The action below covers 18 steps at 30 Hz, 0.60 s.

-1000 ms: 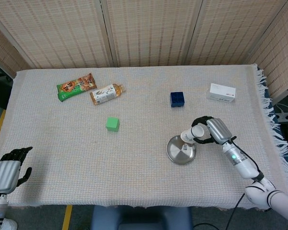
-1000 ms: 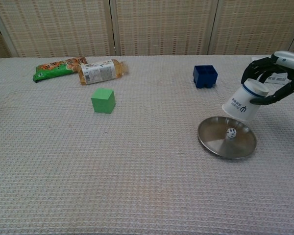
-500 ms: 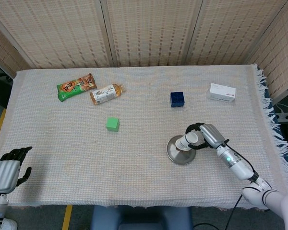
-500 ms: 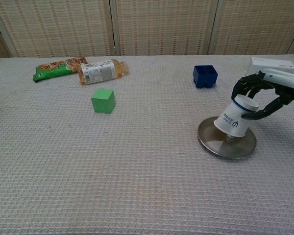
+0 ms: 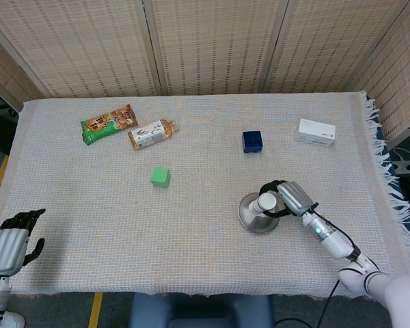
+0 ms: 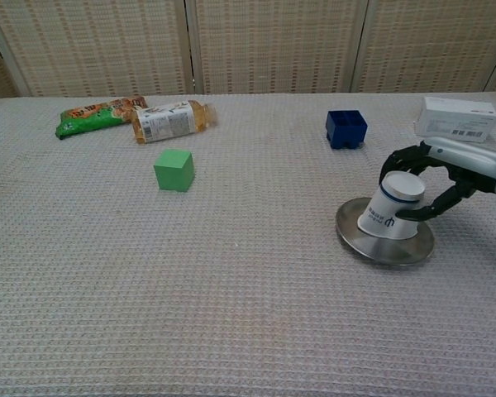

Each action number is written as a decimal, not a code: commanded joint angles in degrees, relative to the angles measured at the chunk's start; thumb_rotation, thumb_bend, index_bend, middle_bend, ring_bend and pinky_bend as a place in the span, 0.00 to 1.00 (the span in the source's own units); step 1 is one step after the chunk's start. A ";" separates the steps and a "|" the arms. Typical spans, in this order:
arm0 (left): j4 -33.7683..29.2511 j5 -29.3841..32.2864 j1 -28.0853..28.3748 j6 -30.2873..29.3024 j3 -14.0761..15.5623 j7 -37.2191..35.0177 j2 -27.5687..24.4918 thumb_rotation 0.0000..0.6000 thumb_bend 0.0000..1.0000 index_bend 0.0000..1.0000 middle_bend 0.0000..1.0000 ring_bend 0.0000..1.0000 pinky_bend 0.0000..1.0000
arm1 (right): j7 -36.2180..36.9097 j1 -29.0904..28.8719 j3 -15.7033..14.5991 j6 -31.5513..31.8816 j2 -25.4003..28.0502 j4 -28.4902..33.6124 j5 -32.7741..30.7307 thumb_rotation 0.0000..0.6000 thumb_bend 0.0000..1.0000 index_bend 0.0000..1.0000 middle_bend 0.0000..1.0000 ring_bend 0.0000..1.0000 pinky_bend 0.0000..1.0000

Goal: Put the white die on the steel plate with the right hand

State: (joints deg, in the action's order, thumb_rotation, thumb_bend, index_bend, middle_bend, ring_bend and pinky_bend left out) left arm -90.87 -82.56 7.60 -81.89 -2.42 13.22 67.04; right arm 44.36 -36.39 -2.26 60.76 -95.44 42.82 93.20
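At the far left of the head view, the left hand (image 5: 10,239) is hanging off the near-left corner of the table (image 5: 89,205), holding nothing, its dark fingers loosely curled (how tightly they are drawn in cannot be told from here). Toward the back left, an orange-and-green snack packet (image 6: 99,115) is lying flat, and just beside it a small labelled bottle (image 6: 169,121) is lying on its side. Nearer the middle, 1 green cube (image 6: 174,169) is sitting alone on the cloth. Further right, a dark blue cube (image 6: 345,129) is resting toward the back, and a white carton (image 6: 456,119) is lying near the far-right edge.

In front of the blue cube, the steel plate (image 6: 384,246) is sitting on the cloth. The right hand (image 6: 434,175) is gripping an upturned white paper cup (image 6: 393,208), fingers wrapped around its raised base, and the cup's mouth is resting down on the plate, slightly tilted. The white die is not showing in either view; whether it is lying under the cup cannot be told.
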 commanded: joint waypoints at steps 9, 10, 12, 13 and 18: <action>-0.05 0.01 -0.10 -0.19 -0.03 -0.16 -0.08 1.00 0.40 0.18 0.22 0.20 0.31 | 9.21 -1.11 -3.74 -2.01 1.32 3.22 2.76 1.00 0.14 0.52 0.48 0.32 0.35; -0.05 0.01 -0.10 -0.21 -0.04 -0.18 -0.09 1.00 0.40 0.18 0.22 0.20 0.31 | 9.60 -1.19 -4.01 -1.93 1.46 3.29 3.04 1.00 0.14 0.52 0.48 0.32 0.35; -0.04 -0.01 -0.10 -0.22 -0.03 -0.21 -0.07 1.00 0.40 0.18 0.22 0.20 0.31 | 10.58 -1.30 -4.50 -1.67 1.66 3.59 3.49 1.00 0.14 0.52 0.48 0.32 0.35; -0.03 -0.02 -0.10 -0.22 -0.04 -0.22 -0.06 1.00 0.40 0.18 0.22 0.20 0.31 | 11.26 -1.39 -4.72 -1.64 1.83 3.87 3.67 1.00 0.14 0.52 0.48 0.32 0.35; -0.04 -0.02 -0.11 -0.24 -0.05 -0.23 -0.11 1.00 0.40 0.18 0.22 0.20 0.31 | 7.03 -0.97 -3.80 -0.40 1.02 2.32 2.96 1.00 0.14 0.52 0.48 0.32 0.35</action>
State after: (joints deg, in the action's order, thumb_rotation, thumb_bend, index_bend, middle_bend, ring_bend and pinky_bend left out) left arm -90.90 -82.58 7.49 -82.13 -2.47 12.98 66.93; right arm 54.92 -37.65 -6.95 59.66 -93.68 46.35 96.80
